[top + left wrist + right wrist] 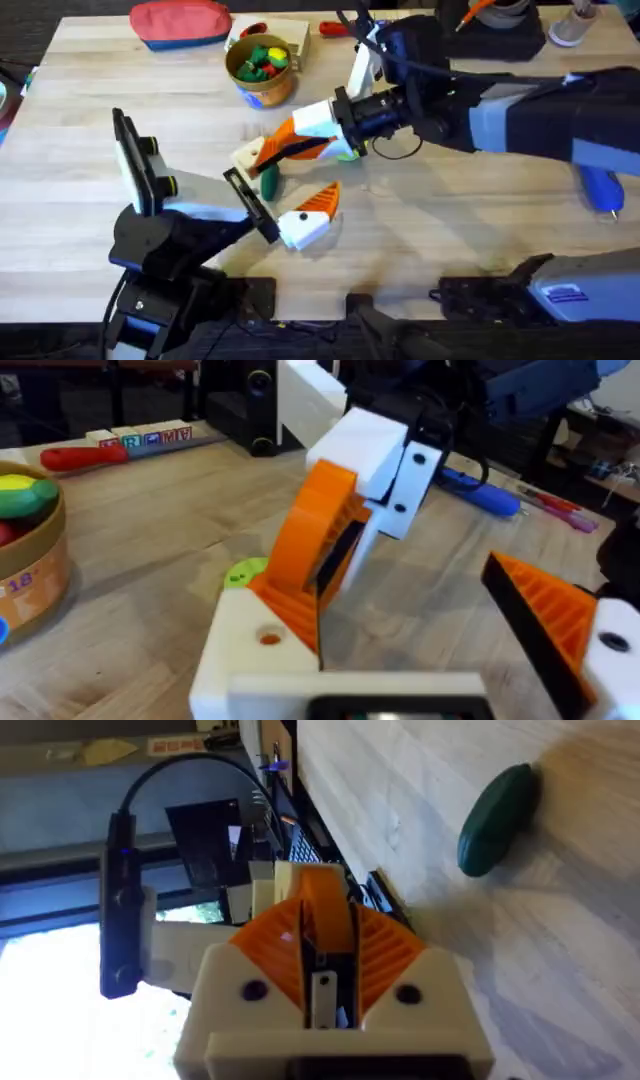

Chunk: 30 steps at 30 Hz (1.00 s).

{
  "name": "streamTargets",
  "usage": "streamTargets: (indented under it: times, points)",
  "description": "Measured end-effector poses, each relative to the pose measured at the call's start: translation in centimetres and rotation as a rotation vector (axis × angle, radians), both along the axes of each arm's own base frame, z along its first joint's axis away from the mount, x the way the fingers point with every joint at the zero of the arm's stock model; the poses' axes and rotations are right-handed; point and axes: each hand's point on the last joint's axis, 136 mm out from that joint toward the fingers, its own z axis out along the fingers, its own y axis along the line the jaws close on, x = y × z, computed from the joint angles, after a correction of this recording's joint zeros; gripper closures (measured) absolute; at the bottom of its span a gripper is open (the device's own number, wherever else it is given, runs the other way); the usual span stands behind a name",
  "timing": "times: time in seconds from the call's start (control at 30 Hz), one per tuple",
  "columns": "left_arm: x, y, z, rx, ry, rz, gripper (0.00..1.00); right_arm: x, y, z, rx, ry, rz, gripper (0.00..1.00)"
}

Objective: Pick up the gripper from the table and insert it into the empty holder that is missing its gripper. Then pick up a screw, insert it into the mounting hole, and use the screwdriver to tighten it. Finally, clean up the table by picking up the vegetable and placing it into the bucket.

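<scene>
On the bench (470,235) we hold our right hand (270,150) just past the vegetable (269,182), fingers pinching the gripper (322,910), which sits pushed against the holder (250,650). Our left hand (290,215), near the vegetable's other side, stands spread. The bucket (262,70) lies well beyond the vegetable.
</scene>
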Motion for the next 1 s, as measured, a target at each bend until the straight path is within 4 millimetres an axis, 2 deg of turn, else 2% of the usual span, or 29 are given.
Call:
streamTargets:
  times: [0.07, 0.37, 0.4, 0.5, 0.67, 0.83, 1.0]
  points:
    - [-0.4, -0.3, 0.0, 0.002, -0.003, -0.025, 0.013, -0.5, 0.0, 0.3, 0.019, -0.01, 0.031, 0.679]
    - [-0.8, -0.6, 0.0, 0.0, -0.001, -0.055, 0.012, -1.2, 0.0, 0.8, 0.05, -0.012, 0.081, 0.472]
    - [-0.8, -0.6, 0.0, 0.0, -0.001, -0.056, 0.012, -1.3, -0.1, 0.8, 0.055, -0.023, 0.087, 0.237]
    - [-0.8, -0.6, 0.0, 0.0, -0.001, -0.057, 0.012, -1.0, -0.2, 0.8, 0.06, -0.059, 0.089, 0.028]
    - [-0.8, -0.6, 0.0, 0.0, -0.001, -0.057, 0.012, 1.0, -1.4, 0.6, 0.055, -0.122, 0.035, 0.012]
    - [-0.8, -0.6, 0.0, 0.0, -0.001, -0.058, 0.012, 4.5, -4.3, 0.3, 0.047, -0.223, -0.052, 0.009]
    - [-0.9, -0.6, 0.0, 0.0, -0.001, -0.059, 0.012, 6.4, -7.6, -1.8, -0.074, -0.259, -0.113, 0.009]
